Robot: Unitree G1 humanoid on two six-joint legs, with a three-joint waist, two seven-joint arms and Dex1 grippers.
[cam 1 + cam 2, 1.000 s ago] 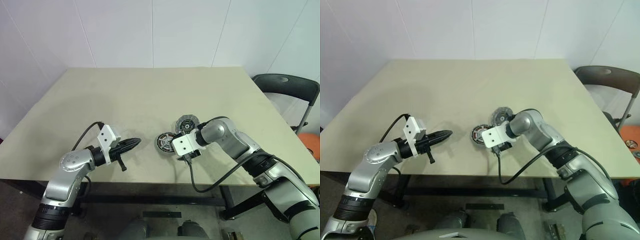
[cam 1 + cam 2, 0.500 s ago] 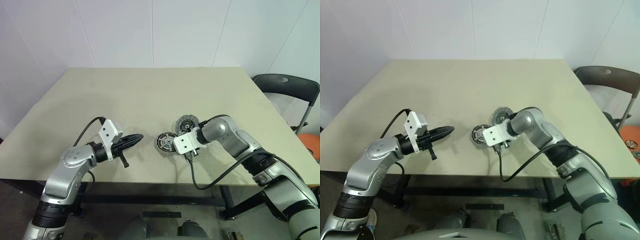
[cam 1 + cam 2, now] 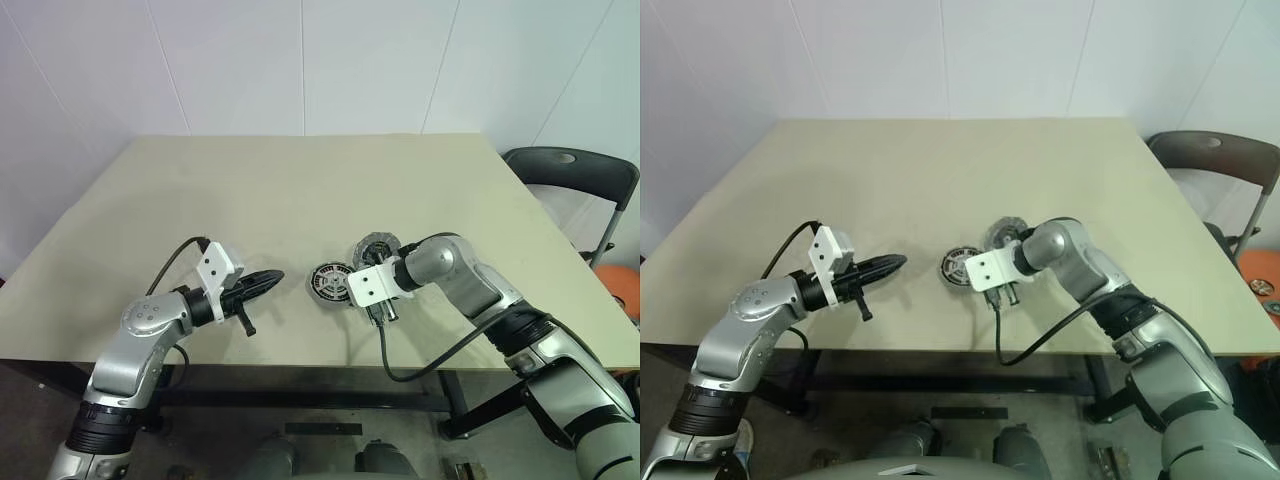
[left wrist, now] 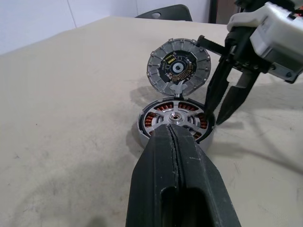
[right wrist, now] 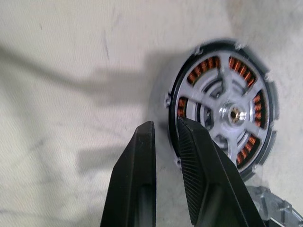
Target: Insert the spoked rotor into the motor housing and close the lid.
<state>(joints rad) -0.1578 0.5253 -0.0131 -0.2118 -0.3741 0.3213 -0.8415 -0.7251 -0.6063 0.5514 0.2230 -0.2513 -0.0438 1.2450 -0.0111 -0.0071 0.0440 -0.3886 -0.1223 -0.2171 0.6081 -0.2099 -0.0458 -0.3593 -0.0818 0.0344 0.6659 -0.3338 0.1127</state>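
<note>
Thin silvery spoked rotor (image 4: pixel 176 118) sitting inside round dark motor housing (image 4: pixel 144 133) on beige desk (image 3: pixel 300 190). Round silver-white lid (image 4: pixel 177 68) leaning just behind. Right gripper (image 4: pixel 218 109) hovering at housing rim, jaws nearly closed, holding nothing. Left gripper (image 3: pixel 268 279) shut, empty. Next: closing lid.

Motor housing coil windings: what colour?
Copper-orange, seen between the silvery spokes in the motor housing; clearest in the right wrist view.
</note>
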